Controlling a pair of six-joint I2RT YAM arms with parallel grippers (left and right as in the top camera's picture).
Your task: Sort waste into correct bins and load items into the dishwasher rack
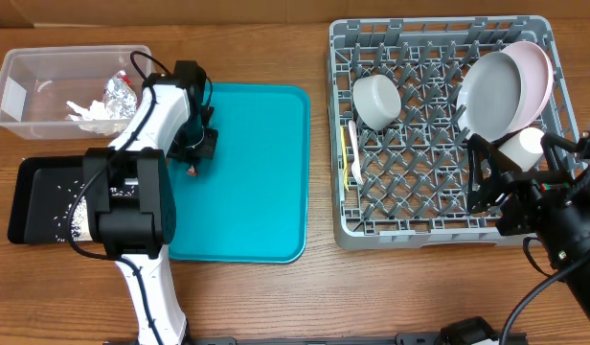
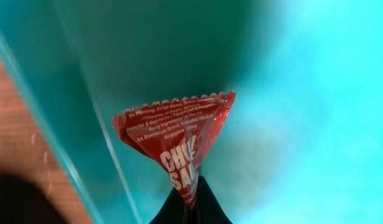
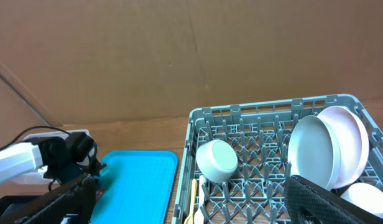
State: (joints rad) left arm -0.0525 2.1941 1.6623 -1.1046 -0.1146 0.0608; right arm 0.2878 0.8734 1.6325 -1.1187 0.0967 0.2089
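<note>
Left tool (image 2: 190, 210): closed on the lower corner of the red packet (image 2: 179, 134), which fans out above the tips with its printed face to the wrist camera.
Red packet, place: over the left part of the teal tray (image 1: 257, 172), near its rim. I cannot tell whether it touches the tray.
Right tool (image 3: 188, 186): spread wide and empty, high above the near right corner of the rack (image 1: 448, 230).
Cup (image 1: 521, 149): in the rack, far below the right tool's fingers.
Rack load: bowl (image 1: 375, 101) at the left, and grey dish (image 1: 488, 96) leaning on the pink plate (image 1: 536, 67). Yellow spoon (image 1: 344, 153) and white fork (image 1: 353, 153) lie along the left wall.
Clear tub (image 1: 27, 86): holds napkin (image 1: 89, 113) and foil (image 1: 120, 91).
Black tray (image 1: 36, 201): on the desk, holds rice (image 1: 75, 216).
</note>
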